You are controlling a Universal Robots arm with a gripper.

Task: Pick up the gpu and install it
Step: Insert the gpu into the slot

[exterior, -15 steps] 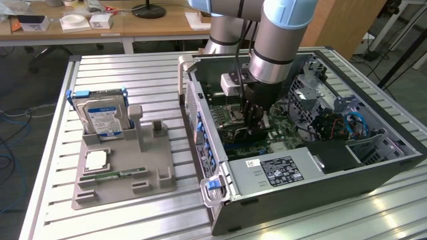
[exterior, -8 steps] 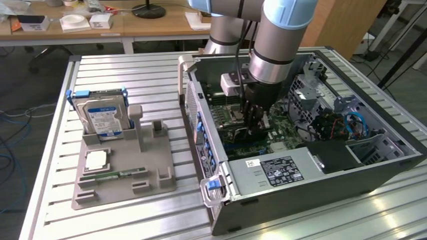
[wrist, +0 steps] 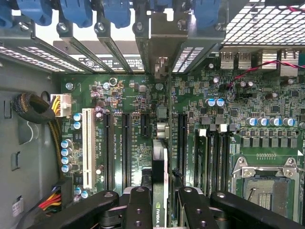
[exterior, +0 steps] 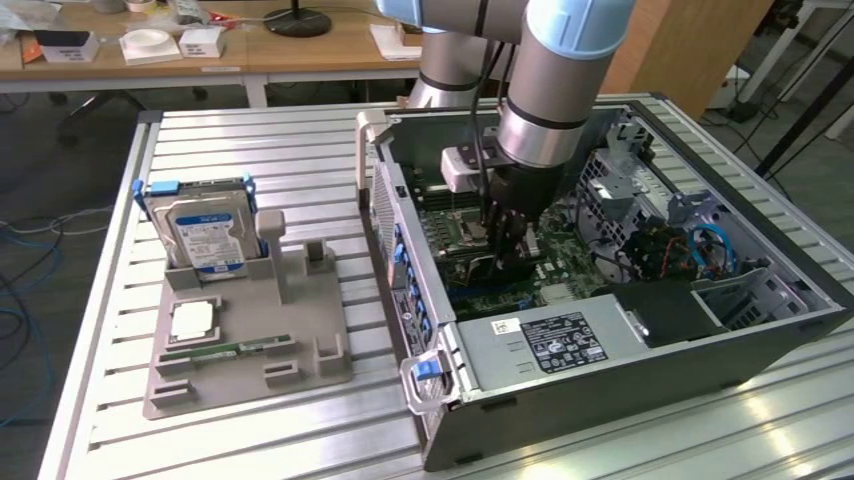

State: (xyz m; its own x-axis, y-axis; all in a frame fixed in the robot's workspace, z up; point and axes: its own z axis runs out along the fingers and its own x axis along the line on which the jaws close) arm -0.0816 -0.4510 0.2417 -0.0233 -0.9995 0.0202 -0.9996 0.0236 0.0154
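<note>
Gripper inside the open computer case was clamped on the gpu, held edge-on over the green motherboard

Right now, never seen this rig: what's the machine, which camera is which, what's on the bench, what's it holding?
The machine is a single robot arm with a black gripper at its end, reaching down into an open computer case that lies on a slatted metal table.

The exterior view comes from a camera off the arm that takes in the whole bench. The wrist view comes from a camera on the arm's wrist, looking past the gripper fingers onto the green motherboard.

On the table, at the exterior view's left of the case, stands a grey holder with a silver hard drive upright in it and a slim green memory stick standing on its long edge.

Held: the fingers are closed on the gpu, seen edge-on, standing upright over the expansion slots.
</note>
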